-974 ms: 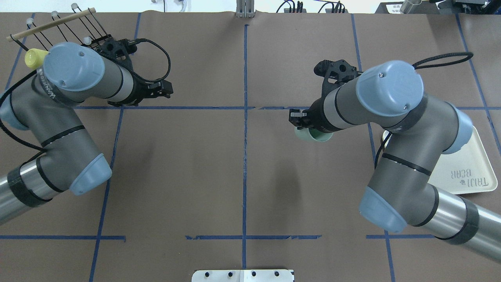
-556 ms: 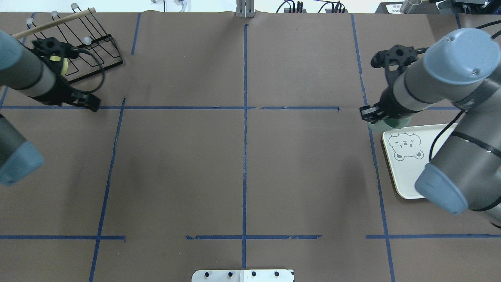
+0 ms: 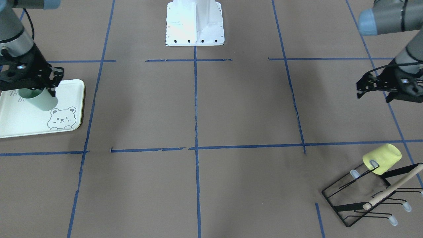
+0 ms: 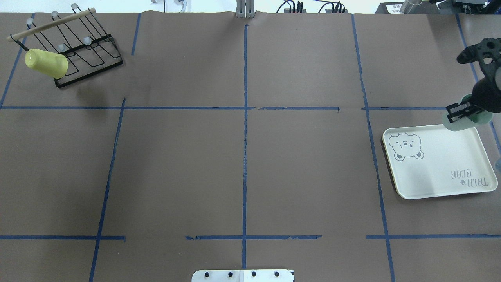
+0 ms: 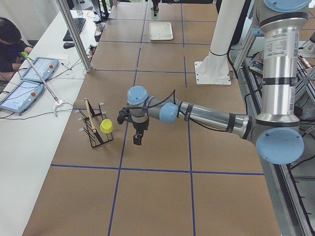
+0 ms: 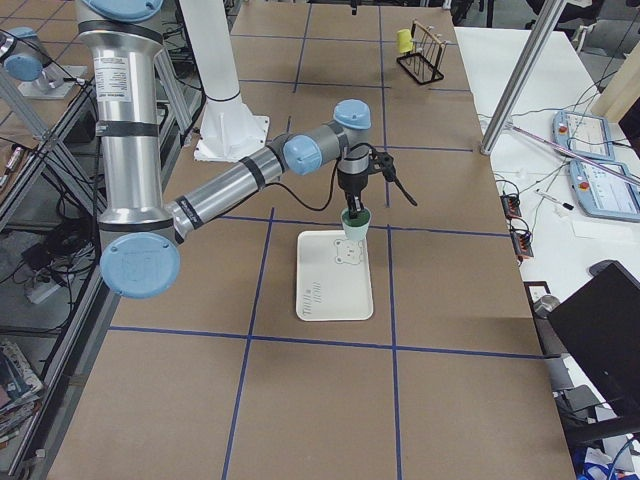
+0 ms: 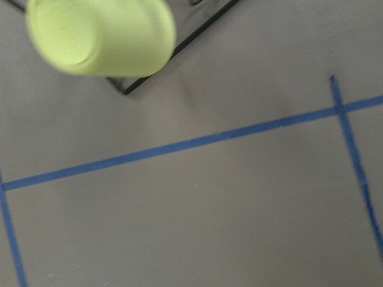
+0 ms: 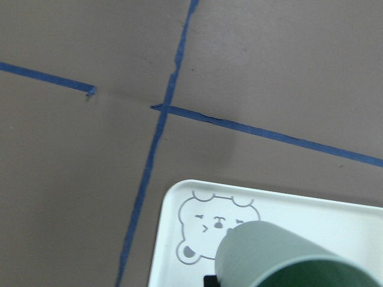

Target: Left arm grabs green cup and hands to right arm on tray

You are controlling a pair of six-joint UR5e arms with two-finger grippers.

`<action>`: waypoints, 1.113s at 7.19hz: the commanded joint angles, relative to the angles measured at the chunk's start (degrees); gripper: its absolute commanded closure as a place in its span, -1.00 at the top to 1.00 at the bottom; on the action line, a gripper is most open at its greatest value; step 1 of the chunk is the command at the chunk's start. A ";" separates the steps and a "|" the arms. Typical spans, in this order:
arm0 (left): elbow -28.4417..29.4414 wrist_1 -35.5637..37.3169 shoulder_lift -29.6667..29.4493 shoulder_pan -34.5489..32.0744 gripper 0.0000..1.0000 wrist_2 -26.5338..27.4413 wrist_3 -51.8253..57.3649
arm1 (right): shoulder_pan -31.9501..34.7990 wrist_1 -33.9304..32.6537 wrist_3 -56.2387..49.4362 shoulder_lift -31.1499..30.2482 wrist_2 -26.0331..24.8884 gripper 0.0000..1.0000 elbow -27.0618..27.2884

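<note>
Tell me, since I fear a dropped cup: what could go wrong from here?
The right end effector holds the green cup, apparently above the tray; released now, it might bounce or topple. In the overhead view it sits near the tray's rim, so it could catch it and tip.

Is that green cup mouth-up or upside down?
Mouth-up. The right wrist view looks into the green cup's dark opening. The right gripper holds it from above, with the base toward the tray.

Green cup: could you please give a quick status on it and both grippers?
Right gripper: jaws shut on green cup, tilted over tray. Left gripper open, empty, near rack. Nothing else on tray.
</note>
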 commanded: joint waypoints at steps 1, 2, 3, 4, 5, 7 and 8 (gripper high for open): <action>0.13 3.46 4.91 -6.91 1.00 -1.14 8.84 | 1.70 10.20 -1.15 -7.30 1.65 -1.00 -2.09; -0.57 7.67 5.44 -9.20 1.00 -1.32 9.14 | 1.70 14.42 1.64 -8.11 1.57 -1.00 -4.46; -0.58 7.54 6.40 -10.27 1.00 -1.32 9.05 | 1.53 22.04 9.93 -7.77 1.22 -1.00 -8.05; -0.66 7.45 6.33 -10.28 1.00 -1.41 8.71 | 0.31 30.20 14.98 -7.85 0.78 -1.00 -11.31; -0.66 7.36 6.24 -10.28 1.00 -1.41 8.70 | -1.62 33.68 16.33 -8.02 -0.62 -1.00 -14.30; -0.66 7.28 6.15 -10.28 1.00 -1.41 8.53 | -5.84 33.71 18.53 -7.59 -2.21 -0.92 -15.03; -0.58 7.28 6.15 -10.28 1.00 -2.89 8.53 | -7.68 33.37 18.63 -7.59 -2.30 -0.27 -15.03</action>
